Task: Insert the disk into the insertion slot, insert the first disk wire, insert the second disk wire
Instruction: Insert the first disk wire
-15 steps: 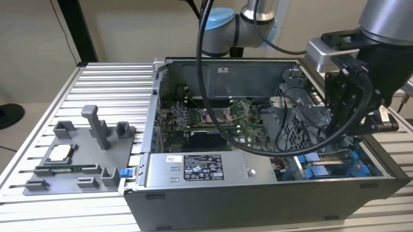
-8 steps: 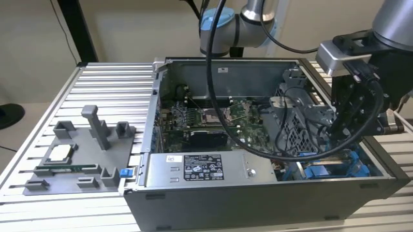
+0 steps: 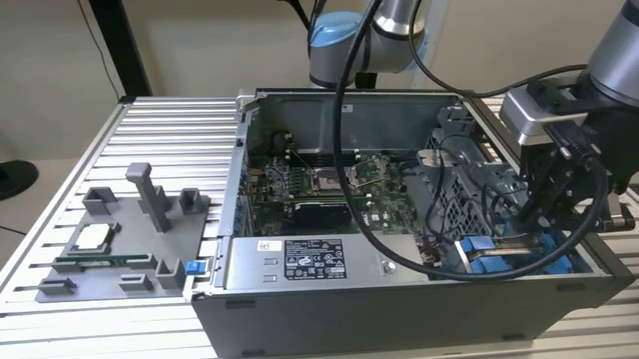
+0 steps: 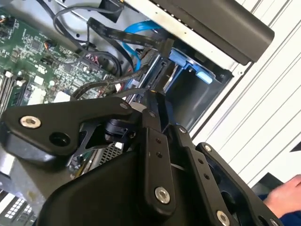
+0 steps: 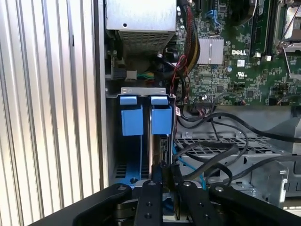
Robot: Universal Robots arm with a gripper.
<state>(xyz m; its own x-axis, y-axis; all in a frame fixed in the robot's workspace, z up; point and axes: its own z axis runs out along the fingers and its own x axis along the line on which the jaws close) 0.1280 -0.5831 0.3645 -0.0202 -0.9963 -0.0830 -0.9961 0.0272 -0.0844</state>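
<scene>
In the first wrist view the disk [image 5: 151, 146] stands on edge inside the insertion slot [image 5: 114, 141], with its blue carrier end [image 5: 161, 120] beside a second blue carrier [image 5: 131, 119]. My gripper [image 5: 165, 178] is at the disk's near end, its black fingers [image 5: 149, 197] closed on a black cable's connector end. In the exterior view the gripper [image 3: 554, 224] reaches down into the blue-railed bay [image 3: 489, 258] at the case's front right corner. In the second wrist view a loose blue wire [image 4: 138, 28] and a black flat wire with a connector [image 4: 162, 44] hang beside the bay, near the gripper [image 4: 153, 101].
The green motherboard [image 3: 319, 187] fills the case floor, and the grey labelled power-supply box [image 3: 299, 262] lies along the front. A grey fixture tray [image 3: 120, 239] rests on the ribbed metal table [image 3: 170, 127]. Black cables [image 5: 221, 155] cross the perforated cage. A person's hand [image 4: 282, 197] is nearby.
</scene>
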